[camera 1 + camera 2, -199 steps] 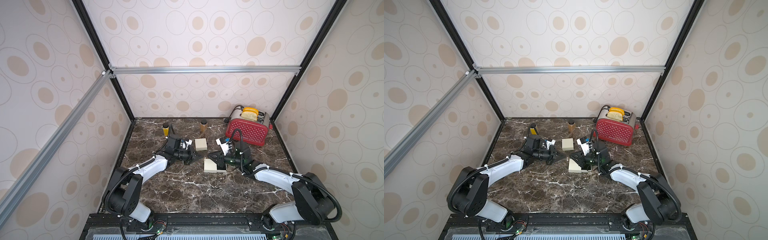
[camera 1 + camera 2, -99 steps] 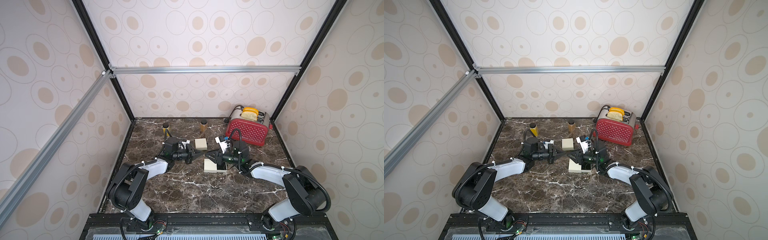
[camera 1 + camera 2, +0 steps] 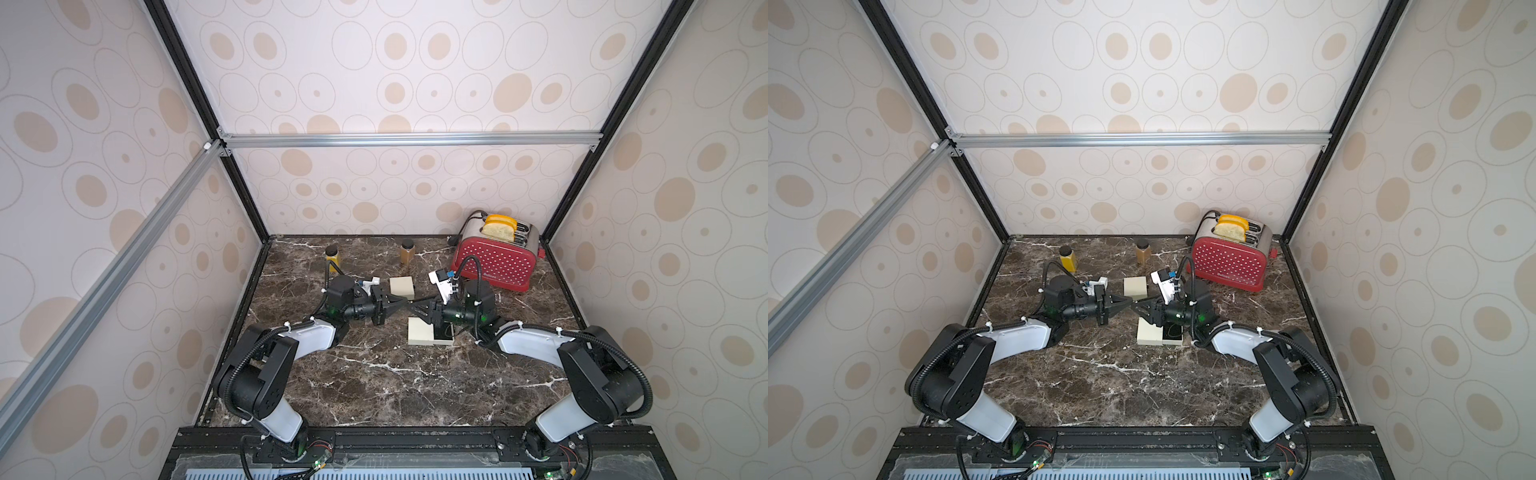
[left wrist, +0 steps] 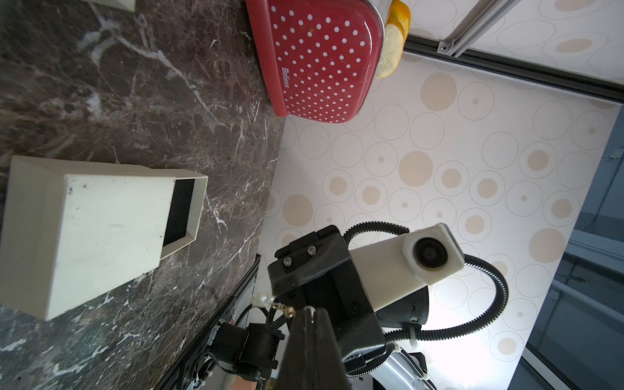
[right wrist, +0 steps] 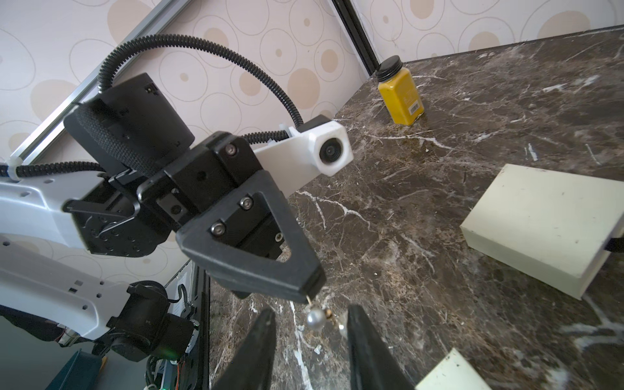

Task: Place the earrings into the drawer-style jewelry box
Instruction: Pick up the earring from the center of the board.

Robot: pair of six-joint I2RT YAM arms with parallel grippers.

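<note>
Right wrist view: tip-to-tip meeting of left gripper (image 5: 312,292) and right gripper (image 5: 310,312), both raised off the desk (image 5: 439,202).
Left gripper: pressed together, pinching the wire hook of the earring (image 5: 316,319); pearl dangling just below the tip.
Right gripper: spread, one finger on each side of the hanging pearl; no clamp on it. Smaller bead close to one finger; contact cannot be told.
Earring location: in the air between the two grippers, not in the box, near the jewelry box (image 3: 420,332) and a little behind it in both top views.
Jewelry box: flat on the desk, drawer (image 4: 182,209) pulled partly out, dark inside showing; looks empty in the left wrist view, though most of the inside is hidden.
Other earring: not found in any view.
Step in hand: likely a mid-air handover or re-grip of the earring, ahead of the drop into the drawer.
Next move: probably closing the right gripper squarely on the pearl or hook before any release by the left; then a short carry over the drawer opening and a low release.
Care points: tiny swinging target, easy to miss or flick away; narrow drawer gap, so needs good centring.
Clutter: second box (image 3: 402,286), toaster (image 3: 494,266), yellow jar (image 5: 401,98), all apart from the action.
</note>
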